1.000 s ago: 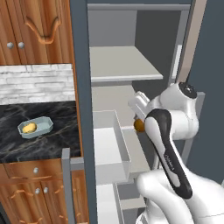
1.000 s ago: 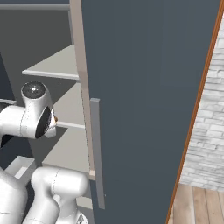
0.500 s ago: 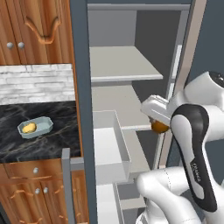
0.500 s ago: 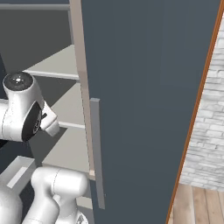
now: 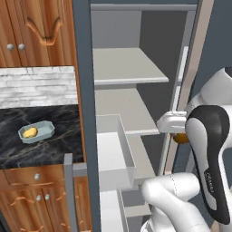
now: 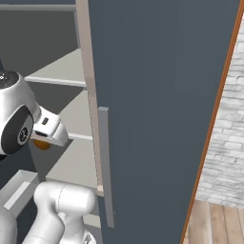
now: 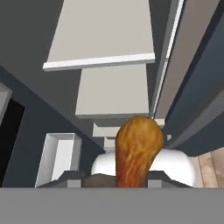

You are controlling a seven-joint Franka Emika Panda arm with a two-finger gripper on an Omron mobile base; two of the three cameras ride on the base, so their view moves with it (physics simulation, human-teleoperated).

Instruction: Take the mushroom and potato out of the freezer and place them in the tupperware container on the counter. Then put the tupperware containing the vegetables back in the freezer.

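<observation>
**Gripper carries the mushroom at the open freezer, tray waits on the counter**

Gripper is clamped on the mushroom, which stands up between the jaws in the hand view as an orange-brown lump; in the left base view the same lump peeks out just under the white hand. Gripping it low, with most of its body clear of the fingertips, should make it easy to drop cleanly into a shallow tray.

Just beyond the hand lie the pale grey shelves of the freezer, stepped one past another, and its dark door stands wide open to the hand's right in the right base view, giving the arm room to work at the shelves.

Well off to the hand's left, past the freezer's side wall, the counter carries the tupperware container. The potato already sits inside it, toward one end, which leaves free floor for the second vegetable. By my reading, one vegetable is done, the other is in hand, and the carry across to the tray is the step under way; returning the filled tray to the freezer is not yet done.
</observation>
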